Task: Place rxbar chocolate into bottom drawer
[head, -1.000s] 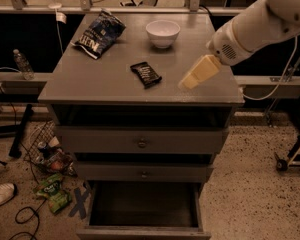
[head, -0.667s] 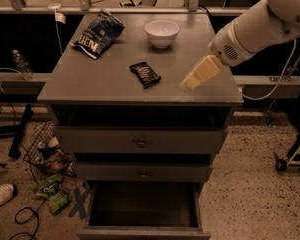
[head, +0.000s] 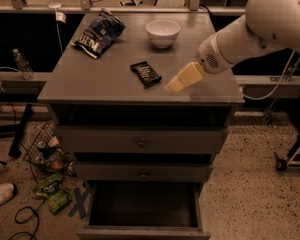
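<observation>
In the camera view the rxbar chocolate (head: pixel 145 74) lies flat on the desk (head: pixel 85 81), nearer the front edge than the white bowl (head: pixel 162 32). The pincer (head: pixel 174 85) hangs beside the bar, also forward of the bowl, holding nothing; whether it is wide or narrow I cannot tell. The bar's long axis slants, its far end away from the bowl and its near end toward the pincer, so the grasp should probably close across its short width.

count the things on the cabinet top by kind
snack bar: 1, the rxbar chocolate
chip bag: 1
bowl: 1
total: 3
the gripper hovers just right of the rxbar chocolate, above the cabinet top
</observation>
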Available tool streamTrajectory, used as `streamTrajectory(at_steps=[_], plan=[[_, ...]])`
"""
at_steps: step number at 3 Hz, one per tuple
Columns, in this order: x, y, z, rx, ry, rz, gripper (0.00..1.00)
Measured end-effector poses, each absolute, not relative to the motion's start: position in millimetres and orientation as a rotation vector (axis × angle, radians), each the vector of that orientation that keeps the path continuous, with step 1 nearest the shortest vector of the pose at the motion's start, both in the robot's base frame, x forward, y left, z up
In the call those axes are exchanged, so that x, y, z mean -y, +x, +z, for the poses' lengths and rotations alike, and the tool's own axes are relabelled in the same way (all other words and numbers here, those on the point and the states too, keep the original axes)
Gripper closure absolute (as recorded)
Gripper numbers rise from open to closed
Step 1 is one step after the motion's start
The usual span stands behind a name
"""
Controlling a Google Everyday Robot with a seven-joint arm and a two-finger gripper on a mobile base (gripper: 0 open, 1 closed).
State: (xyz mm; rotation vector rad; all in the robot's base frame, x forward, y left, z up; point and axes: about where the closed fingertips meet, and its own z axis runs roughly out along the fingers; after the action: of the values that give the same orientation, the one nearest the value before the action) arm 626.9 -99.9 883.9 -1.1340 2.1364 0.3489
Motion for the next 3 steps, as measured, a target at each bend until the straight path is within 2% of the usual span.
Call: streamTrajectory(at_steps=[3], plan=[[28, 684, 841, -2.131, -1.072, 0.355, 0.00]])
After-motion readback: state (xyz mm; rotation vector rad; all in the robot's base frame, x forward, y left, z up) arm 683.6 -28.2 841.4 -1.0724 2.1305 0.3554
